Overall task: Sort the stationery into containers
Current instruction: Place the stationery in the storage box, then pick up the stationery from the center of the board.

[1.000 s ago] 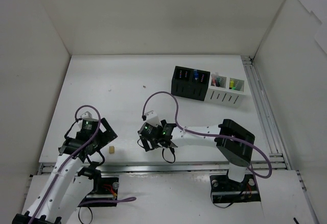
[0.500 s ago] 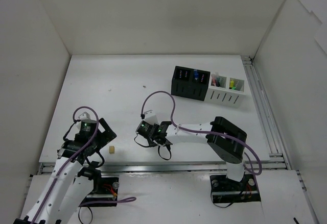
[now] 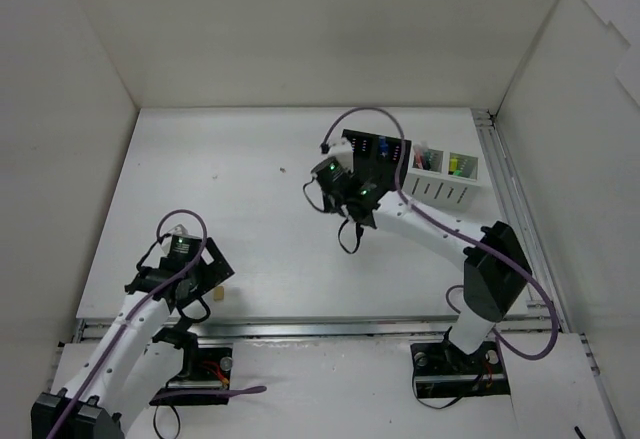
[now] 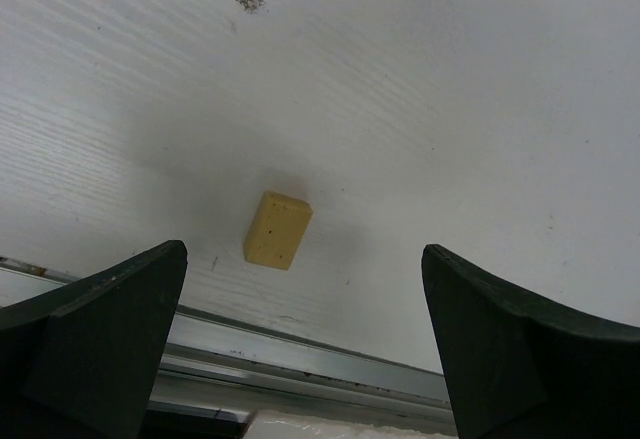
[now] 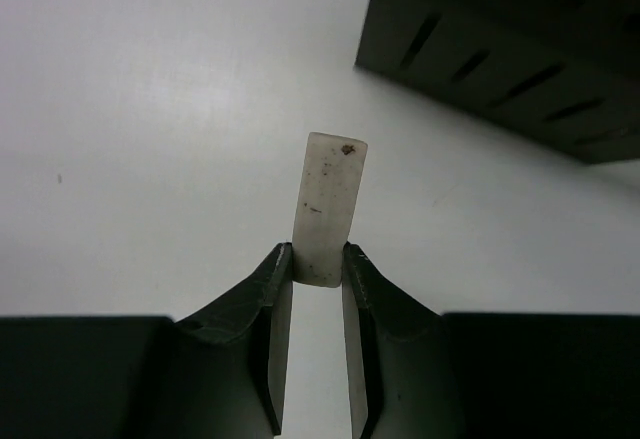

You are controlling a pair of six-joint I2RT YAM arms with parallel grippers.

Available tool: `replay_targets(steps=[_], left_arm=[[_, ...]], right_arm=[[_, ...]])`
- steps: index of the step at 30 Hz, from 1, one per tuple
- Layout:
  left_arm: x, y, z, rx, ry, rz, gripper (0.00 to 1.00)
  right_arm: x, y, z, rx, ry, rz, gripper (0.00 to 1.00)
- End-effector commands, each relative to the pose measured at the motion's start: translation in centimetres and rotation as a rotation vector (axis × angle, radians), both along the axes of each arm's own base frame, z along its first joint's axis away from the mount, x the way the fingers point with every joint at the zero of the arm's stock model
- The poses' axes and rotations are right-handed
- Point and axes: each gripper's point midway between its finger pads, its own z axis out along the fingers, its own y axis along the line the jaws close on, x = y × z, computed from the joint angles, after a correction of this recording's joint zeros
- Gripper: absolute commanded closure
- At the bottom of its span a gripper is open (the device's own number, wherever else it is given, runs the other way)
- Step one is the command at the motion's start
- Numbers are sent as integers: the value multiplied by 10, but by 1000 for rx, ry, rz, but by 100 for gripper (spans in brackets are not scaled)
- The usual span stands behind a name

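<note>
Two containers: black box (image 3: 352, 171), blue inside; white box (image 3: 440, 195), pink, yellow.
Right gripper (image 5: 318, 259): we see rectangular eraser (image 5: 328, 204) pinched.
Left gripper (image 4: 303, 254): agape.

The small rectangular rubber eraser (image 4: 277, 229): plain mustard-beige, on a white table (image 4: 450, 109) with faint grain lines, one grey smudge. The slim off-white eraser block (image 5: 328, 204): dark specks near top. The slotted plastic box (image 5: 470, 29): black.
</note>
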Motion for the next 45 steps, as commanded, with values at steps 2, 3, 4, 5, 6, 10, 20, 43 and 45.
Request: replay_targets(steps=[2,3,4,5,6,10,20,43,45], left_arm=[[20,-3,5,6,-28,-23,1],[25,-4,3,9,-27,-27,1],[27,-8,3,-11,-23,-55,0],[31,-11,6,-17,-28,-69,0],[33,-15,4,-26,-10,-87,1],[39,-13,-4,-9,36,-97,0],[36,-18,-25,-32,125,-120,10],[-9,-4,-22,3,168,-24,44],[-9,-5,-21,4,152,-25,45]], right_arm=[[82,-44,79,6,-183,-49,98],[97,-42,97,27,-213,-35,98],[107,-42,100,38,-210,-6,98],[126,-51,90,-1,-201,-14,98],[140,-49,108,4,-240,-11,98],[179,-57,103,-51,-258,-22,98],[211,-68,64,4,-177,-13,58],[93,-117,206,239,-512,-52,2],[89,-127,209,237,-534,-92,2]])
